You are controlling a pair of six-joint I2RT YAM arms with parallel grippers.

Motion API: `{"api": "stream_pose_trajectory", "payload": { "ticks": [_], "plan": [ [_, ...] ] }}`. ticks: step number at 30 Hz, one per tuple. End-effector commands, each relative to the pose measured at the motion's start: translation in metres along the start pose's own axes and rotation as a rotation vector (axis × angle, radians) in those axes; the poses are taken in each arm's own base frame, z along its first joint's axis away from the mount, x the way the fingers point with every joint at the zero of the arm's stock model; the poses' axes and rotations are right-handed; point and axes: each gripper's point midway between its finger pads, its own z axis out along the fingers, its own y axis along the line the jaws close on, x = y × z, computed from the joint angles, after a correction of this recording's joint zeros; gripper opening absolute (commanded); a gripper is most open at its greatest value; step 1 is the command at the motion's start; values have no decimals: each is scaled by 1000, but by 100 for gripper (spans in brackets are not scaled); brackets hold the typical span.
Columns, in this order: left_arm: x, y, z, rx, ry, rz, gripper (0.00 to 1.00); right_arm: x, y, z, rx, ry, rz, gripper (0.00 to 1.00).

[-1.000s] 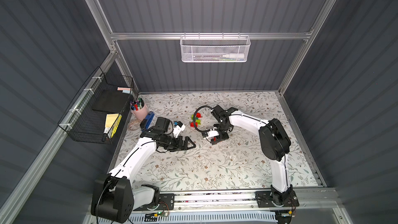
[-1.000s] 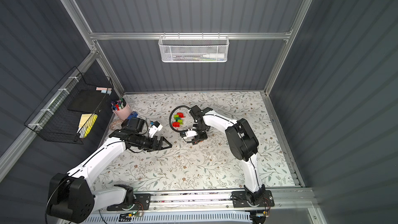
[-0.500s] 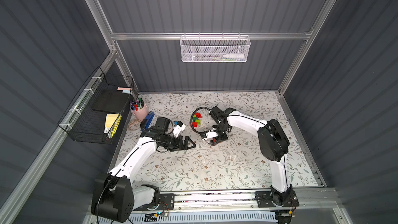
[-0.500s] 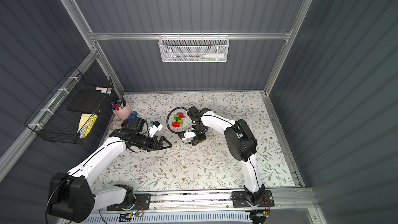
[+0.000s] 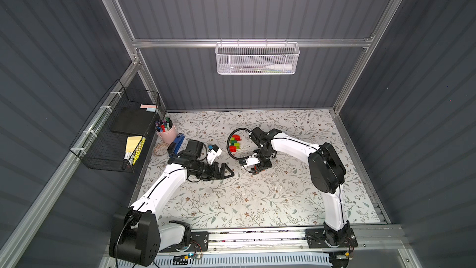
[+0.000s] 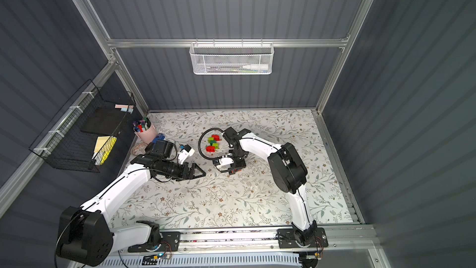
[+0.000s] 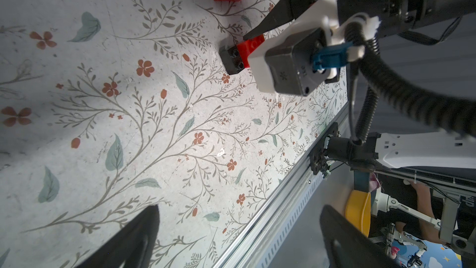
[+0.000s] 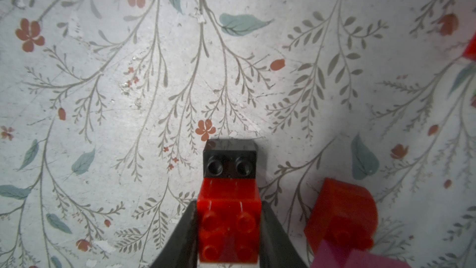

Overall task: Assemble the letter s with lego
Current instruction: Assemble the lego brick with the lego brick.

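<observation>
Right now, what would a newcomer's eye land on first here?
The right gripper, near the table's middle, is shut on a red brick with a black brick against it. Just beyond it, a small pile of red and green bricks sits inside a black cable loop. The left gripper hangs open nearby.

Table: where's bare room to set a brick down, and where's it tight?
Free: the mat between both arms and the front rail; also the back corner beyond the right arm. Crowded: the brick cluster beside the right gripper, which grips a red brick, the gap to the left gripper, and the pink cup corner.
</observation>
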Motion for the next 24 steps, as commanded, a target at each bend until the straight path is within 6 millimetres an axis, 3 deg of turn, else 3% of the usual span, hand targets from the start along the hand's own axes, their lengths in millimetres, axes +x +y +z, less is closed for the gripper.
{"api": "stream_pose_trajectory", "payload": {
  "ticks": [1, 24],
  "plan": [
    [-4, -4, -5, 2, -15, 39, 100, -7, 0, -6, 5, -20, -10, 32],
    [-6, -2, -3, -5, -13, 40, 99, -6, 3, 3, -8, -30, 22, 37]
  ]
}}
